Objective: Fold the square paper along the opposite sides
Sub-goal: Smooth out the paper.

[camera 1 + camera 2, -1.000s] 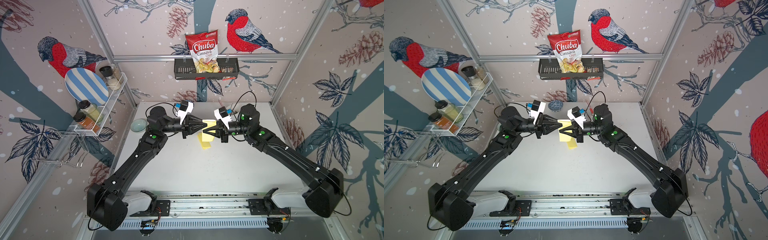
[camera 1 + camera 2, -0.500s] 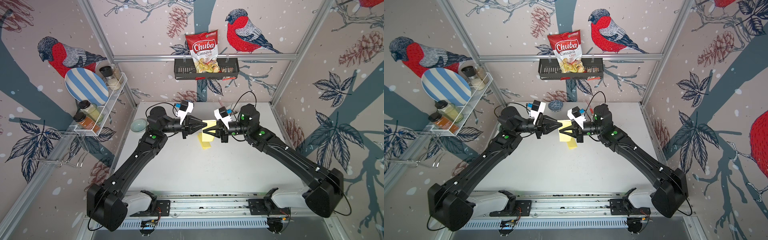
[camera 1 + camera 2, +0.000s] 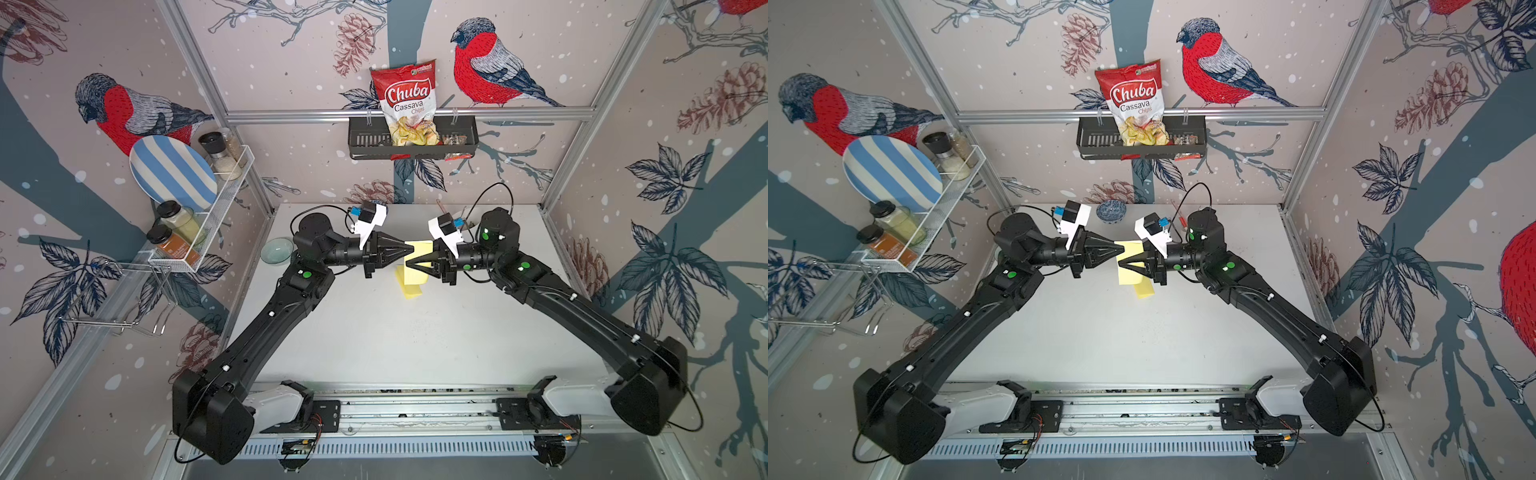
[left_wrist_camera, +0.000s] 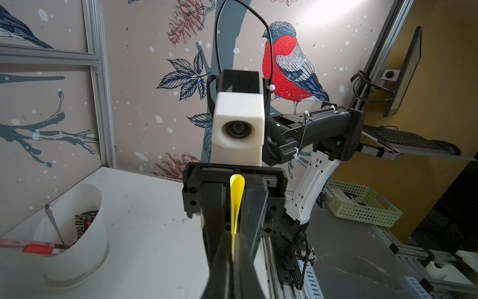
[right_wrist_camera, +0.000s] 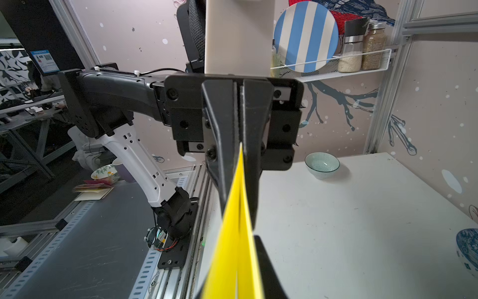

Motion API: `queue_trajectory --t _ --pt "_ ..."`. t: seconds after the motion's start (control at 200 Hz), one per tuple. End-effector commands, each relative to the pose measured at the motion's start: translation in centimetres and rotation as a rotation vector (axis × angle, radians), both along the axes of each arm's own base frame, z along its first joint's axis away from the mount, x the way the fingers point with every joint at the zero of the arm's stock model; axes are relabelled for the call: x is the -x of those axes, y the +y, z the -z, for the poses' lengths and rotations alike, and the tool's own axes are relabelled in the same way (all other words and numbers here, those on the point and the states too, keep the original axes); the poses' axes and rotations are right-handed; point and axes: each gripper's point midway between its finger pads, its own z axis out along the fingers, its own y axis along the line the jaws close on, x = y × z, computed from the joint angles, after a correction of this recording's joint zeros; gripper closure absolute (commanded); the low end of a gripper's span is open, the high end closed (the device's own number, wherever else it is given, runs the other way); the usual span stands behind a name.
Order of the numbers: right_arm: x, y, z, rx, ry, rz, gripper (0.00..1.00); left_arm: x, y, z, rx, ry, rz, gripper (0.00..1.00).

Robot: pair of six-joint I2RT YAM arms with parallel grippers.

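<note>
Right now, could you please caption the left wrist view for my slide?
Left gripper pinches the yellow paper edge-on, facing the right gripper above the table.

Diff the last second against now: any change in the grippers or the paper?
Left gripper finished closing on the edge of the yellow paper. Right gripper parted its jaws and appears to have let the paper go. Both arms and the paper stayed where they were.
</note>
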Motion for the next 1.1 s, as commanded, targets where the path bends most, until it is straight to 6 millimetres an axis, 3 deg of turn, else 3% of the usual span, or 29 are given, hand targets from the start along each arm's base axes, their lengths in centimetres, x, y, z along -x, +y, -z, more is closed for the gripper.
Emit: queue_trajectory --t 0.0,0.11,0.32,0.52,0.7,0.98,1.096 --pt "-0.1 -0.6 -1.6 -0.023 -0.029 0.022 0.63 0.3 0.1 -0.6 0.006 -0.046 0.002 1.00" --pt "-0.3 -1.3 -2.8 -0.040 -0.047 0.039 0.55 0.4 0.1 -0.4 -0.002 -0.048 0.003 1.00" --pt "-0.5 -1.5 -3.2 -0.040 -0.041 0.044 0.58 0.3 0.0 -0.1 -0.010 -0.045 0.008 1.00" --pt "-1.0 -1.3 -3.0 -0.037 -0.030 0.053 0.76 0.6 0.1 -0.2 -0.008 -0.051 0.011 1.00" --pt "-0.8 -1.6 -3.2 -0.040 -0.042 0.057 1.00 0.3 0.0 -0.1 -0.012 -0.052 0.004 1.00" --pt "-0.3 -2.1 -3.3 -0.037 -0.066 0.069 1.00 -0.2 -0.1 0.3 -0.028 -0.038 -0.009 1.00" --pt "-0.5 -2.3 -3.6 -0.040 -0.074 0.080 0.86 -0.2 -0.1 0.3 -0.029 -0.041 -0.008 1.00"
